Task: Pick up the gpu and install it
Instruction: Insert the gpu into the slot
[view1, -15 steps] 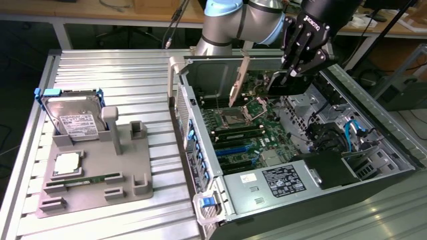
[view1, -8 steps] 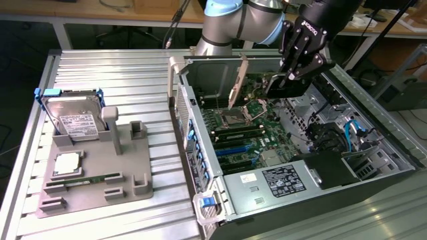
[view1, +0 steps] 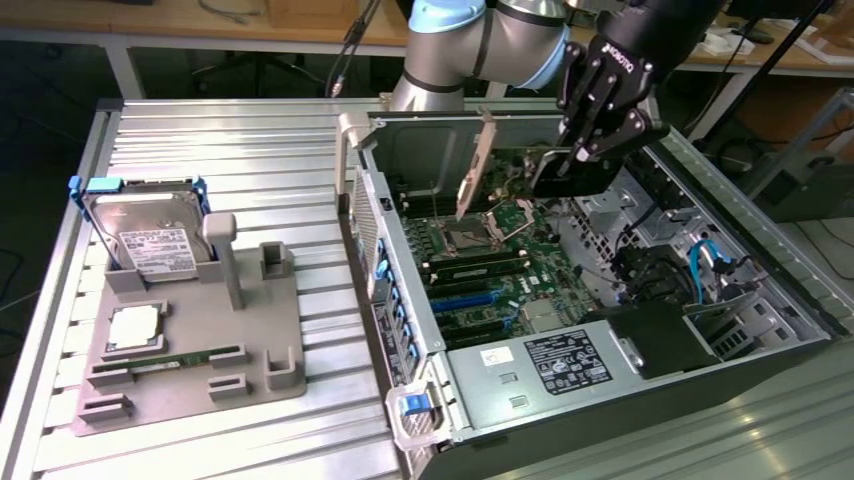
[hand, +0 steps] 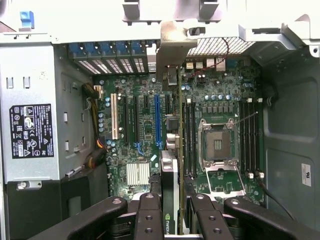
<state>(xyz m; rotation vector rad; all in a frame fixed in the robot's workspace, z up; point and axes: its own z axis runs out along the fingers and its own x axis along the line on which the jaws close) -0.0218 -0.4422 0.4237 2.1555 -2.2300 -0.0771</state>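
My gripper (view1: 571, 172) is shut on the gpu (view1: 470, 172), holding it edge-on above the open computer case (view1: 801, 330). The card's silver end bracket (view1: 481, 140) points toward the slotted rear wall of the case. In the wrist view the gpu (hand: 179, 125) runs as a thin edge between my black fingers (hand: 149, 215), with its bracket (hand: 172, 45) at the far end. It hangs over the green motherboard (hand: 145, 125), beside the blue expansion slot (hand: 157, 120) and next to the memory slots. I cannot tell whether it touches a slot.
The case holds an empty CPU socket (hand: 217, 145), a power supply (view1: 574, 360) and blue cables (view1: 707, 260). At the exterior view's left, a grey fixture (view1: 254, 330) carries a silver hard drive (view1: 147, 235), a CPU chip (view1: 134, 325) and a memory stick (view1: 174, 360).
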